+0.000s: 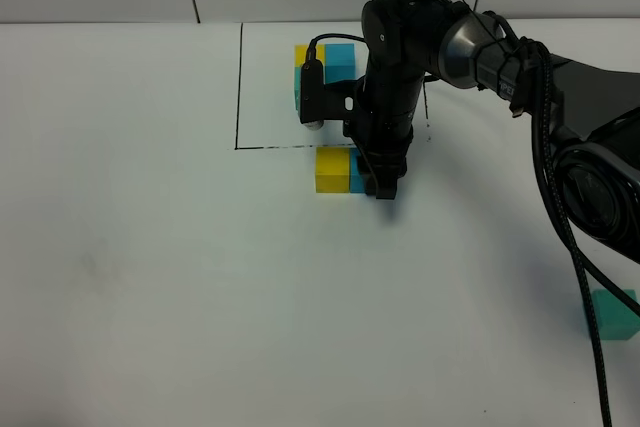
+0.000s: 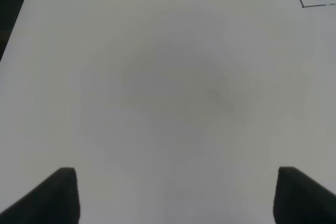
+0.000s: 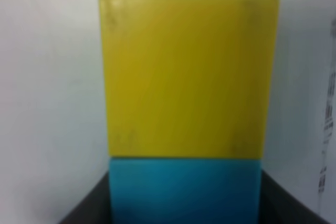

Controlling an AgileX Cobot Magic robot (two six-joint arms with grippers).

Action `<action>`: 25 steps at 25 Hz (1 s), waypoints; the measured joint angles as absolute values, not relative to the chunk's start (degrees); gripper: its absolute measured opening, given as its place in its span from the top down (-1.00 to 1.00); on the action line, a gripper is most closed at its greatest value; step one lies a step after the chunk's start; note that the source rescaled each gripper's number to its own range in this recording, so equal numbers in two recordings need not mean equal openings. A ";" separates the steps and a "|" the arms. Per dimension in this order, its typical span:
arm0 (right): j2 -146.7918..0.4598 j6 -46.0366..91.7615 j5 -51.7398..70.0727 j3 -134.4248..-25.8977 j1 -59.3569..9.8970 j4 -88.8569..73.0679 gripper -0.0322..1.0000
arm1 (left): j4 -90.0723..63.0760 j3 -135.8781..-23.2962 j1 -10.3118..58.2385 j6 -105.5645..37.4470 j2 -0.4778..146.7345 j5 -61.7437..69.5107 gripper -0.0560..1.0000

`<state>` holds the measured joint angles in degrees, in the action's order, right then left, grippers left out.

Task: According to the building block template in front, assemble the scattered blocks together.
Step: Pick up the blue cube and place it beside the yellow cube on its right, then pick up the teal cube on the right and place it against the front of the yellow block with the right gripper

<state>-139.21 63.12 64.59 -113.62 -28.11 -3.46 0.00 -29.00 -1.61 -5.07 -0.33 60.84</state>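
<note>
Three loose cubes show from the high camera: a yellow block (image 1: 331,169) touching a blue block (image 1: 356,175) just outside the black-lined frame (image 1: 240,87), and a teal-green block (image 1: 612,314) well apart at the right, partly behind a cable (image 1: 588,317). Three more make the building block template (image 1: 338,59) inside that frame. The right gripper (image 3: 186,203) is shut beside the blue block, holding nothing. Only the left wrist view shows the left gripper (image 2: 177,195), spread wide above bare table (image 2: 168,77), holding nothing.
</note>
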 joint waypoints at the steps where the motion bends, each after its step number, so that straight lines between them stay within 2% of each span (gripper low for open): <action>1: -139.21 63.12 64.59 -113.62 -28.11 -3.46 0.88 | 0.00 -29.00 -1.61 -5.07 -0.33 60.84 -0.53; 5: -139.21 63.12 64.55 -113.62 -28.11 -3.46 0.88 | 0.00 -29.00 -1.61 -5.07 -0.33 60.84 -0.53; 7: -139.21 63.08 64.26 -113.62 -28.11 -3.46 0.80 | 0.00 -29.00 -1.61 -5.07 -0.33 60.84 -0.53; 9: -139.43 62.96 63.13 -113.62 -28.14 -3.57 0.50 | 0.00 -29.00 -1.61 -5.07 -0.33 60.84 -0.53; 13: -139.30 61.78 62.75 -113.57 -28.14 -3.39 -0.33 | 0.00 -29.00 -1.61 -5.07 -0.33 60.84 -0.53; 14: -139.09 60.79 62.90 -113.51 -28.14 -3.07 -0.48 | 0.00 -29.00 -1.61 -5.07 -0.33 60.84 -0.53; 16: -138.00 58.41 64.02 -113.44 -28.14 -2.17 -0.63 | 0.00 -29.00 -1.61 -5.07 -0.33 60.84 -0.53; 22: -131.30 46.26 68.74 -111.75 -23.67 -1.39 -0.69 | 0.00 -29.00 -1.61 -5.07 -0.33 60.84 -0.53; 25: -126.12 37.47 68.25 -104.96 -19.33 -1.18 -0.68 | 0.00 -29.00 -1.61 -5.07 -0.33 60.84 -0.53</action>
